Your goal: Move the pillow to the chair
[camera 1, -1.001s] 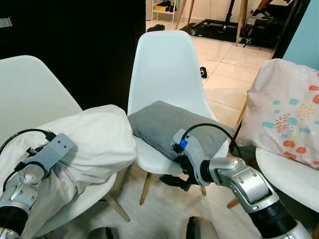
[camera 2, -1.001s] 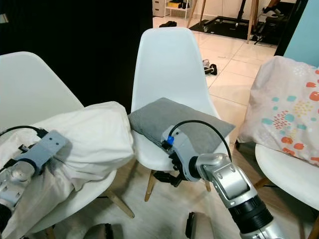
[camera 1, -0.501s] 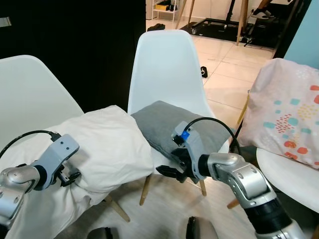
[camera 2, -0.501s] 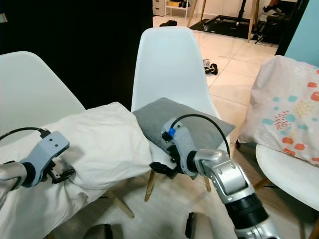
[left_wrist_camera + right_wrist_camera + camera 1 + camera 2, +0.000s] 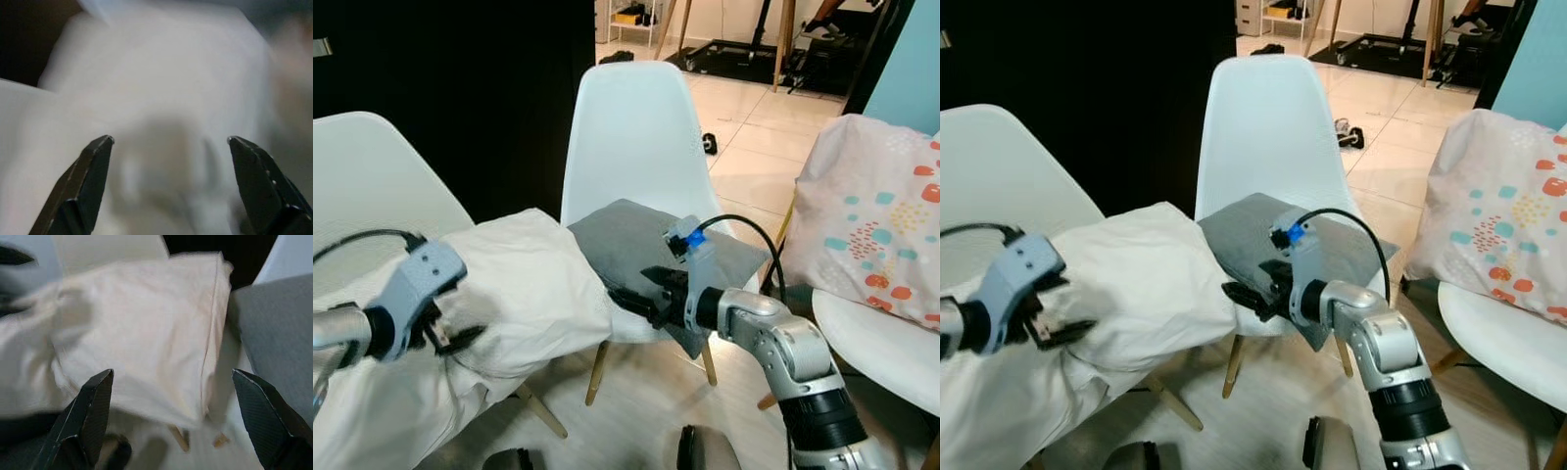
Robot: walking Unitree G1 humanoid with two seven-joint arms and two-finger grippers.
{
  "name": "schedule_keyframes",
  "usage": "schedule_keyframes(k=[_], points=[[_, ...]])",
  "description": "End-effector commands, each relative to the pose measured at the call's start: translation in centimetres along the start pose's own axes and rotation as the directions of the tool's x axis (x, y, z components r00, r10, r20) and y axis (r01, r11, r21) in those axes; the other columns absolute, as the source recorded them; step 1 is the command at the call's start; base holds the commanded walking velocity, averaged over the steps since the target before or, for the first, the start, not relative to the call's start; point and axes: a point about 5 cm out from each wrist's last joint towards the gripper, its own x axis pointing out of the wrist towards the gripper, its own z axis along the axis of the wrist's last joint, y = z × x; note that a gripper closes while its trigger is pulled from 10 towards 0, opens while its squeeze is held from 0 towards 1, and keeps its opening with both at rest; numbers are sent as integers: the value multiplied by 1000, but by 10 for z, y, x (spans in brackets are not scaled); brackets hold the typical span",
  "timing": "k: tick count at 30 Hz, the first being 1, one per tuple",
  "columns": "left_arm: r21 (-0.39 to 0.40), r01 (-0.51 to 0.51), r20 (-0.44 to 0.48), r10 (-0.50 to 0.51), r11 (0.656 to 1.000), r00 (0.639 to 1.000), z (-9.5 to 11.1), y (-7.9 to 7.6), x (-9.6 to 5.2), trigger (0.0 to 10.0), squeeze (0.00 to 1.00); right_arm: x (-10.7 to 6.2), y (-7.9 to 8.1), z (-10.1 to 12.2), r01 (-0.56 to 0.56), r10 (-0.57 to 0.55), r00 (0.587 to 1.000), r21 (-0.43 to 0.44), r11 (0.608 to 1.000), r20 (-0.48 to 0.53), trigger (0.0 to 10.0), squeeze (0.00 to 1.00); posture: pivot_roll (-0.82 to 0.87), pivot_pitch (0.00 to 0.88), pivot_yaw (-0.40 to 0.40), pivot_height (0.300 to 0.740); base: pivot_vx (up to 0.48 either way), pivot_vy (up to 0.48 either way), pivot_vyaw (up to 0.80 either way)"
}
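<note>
Left eye view: I have the white pillow overhanging the left chair, nudging the grey cushion. Both the left gripper and right gripper gape wide, holding nothing. Closing on loose fabric, I risk it sliding floorward.

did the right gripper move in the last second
Yes. The right gripper rose from below the middle chair's seat edge toward the white pillow, now beside the grey cushion.

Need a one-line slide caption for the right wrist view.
Open right gripper faces the white pillow, grey cushion alongside.
</note>
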Motion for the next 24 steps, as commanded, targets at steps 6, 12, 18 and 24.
schedule_keyframes(k=[6, 12, 18, 24], points=[[-169, -250, 114, 271, 953, 956, 9, 10, 11, 10000, 0, 1, -3, -1, 13, -18, 996, 48, 999, 90, 10000, 0, 64, 0, -28, 562, 0, 0, 0], [-405, -407, 62, 468, 819, 882, -18, -52, 30, 10000, 0, 6, -5, -21, 87, -106, 980, 115, 990, 169, 10000, 0, 70, 0, -29, 581, 0, 0, 0], [-443, -446, -22, 487, 778, 873, -33, -84, 31, 10000, 0, 5, -11, -20, 97, -125, 973, 151, 984, 196, 10000, 0, 71, 0, -23, 596, -80, 0, 0], [-383, -493, -35, 521, 781, 853, -35, -90, 28, 10000, 0, 6, -11, -21, 87, -118, 972, 155, 984, 202, 10000, 0, 73, 0, -20, 606, -349, 0, 0]])
